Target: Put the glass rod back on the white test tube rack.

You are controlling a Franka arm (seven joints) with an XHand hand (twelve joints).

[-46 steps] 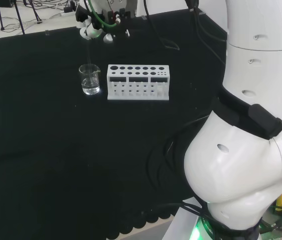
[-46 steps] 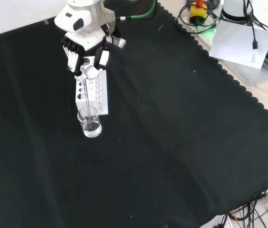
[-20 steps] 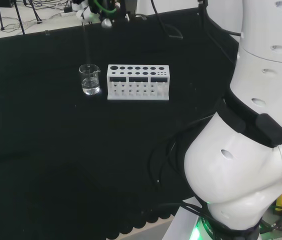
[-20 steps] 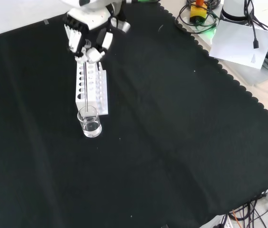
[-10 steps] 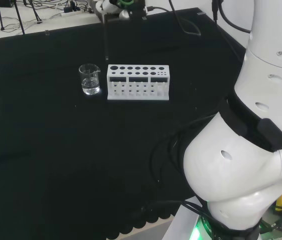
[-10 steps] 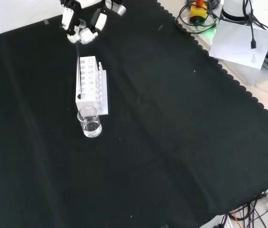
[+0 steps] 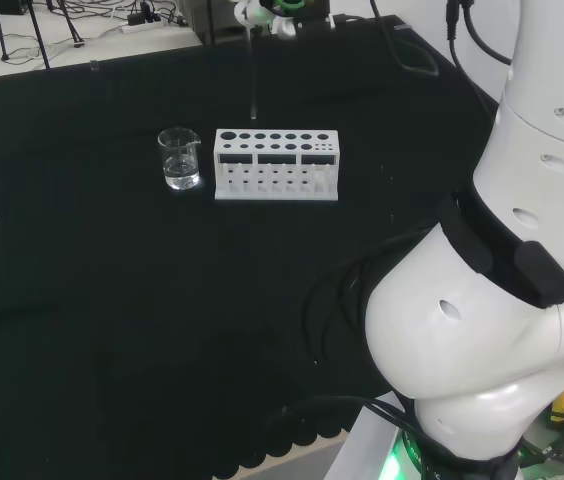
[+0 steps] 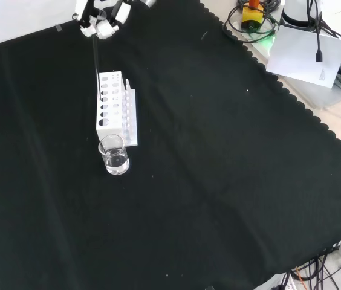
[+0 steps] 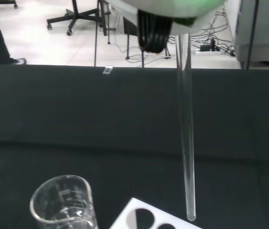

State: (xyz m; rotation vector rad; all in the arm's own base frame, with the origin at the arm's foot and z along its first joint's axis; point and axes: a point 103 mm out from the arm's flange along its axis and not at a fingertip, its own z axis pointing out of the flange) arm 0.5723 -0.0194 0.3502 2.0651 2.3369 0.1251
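The hand is at the top edge of the front view, its fingers pinched on the upper end of a thin glass rod. In the head view the hand holds the rod upright, with its lower tip just above the left holes of the white test tube rack. The wrist view shows the rod hanging clear above a corner of the rack. The rack stands on the black cloth and holds no tubes.
A small glass beaker with a little clear liquid stands left of the rack in the head view. It is also seen as the beaker nearer than the rack. Cables and white paper lie beyond the cloth's scalloped edge.
The hand has lifted the rod up out of the beaker and carried it rightward in the head view, so that it now hangs over the rack's left end.
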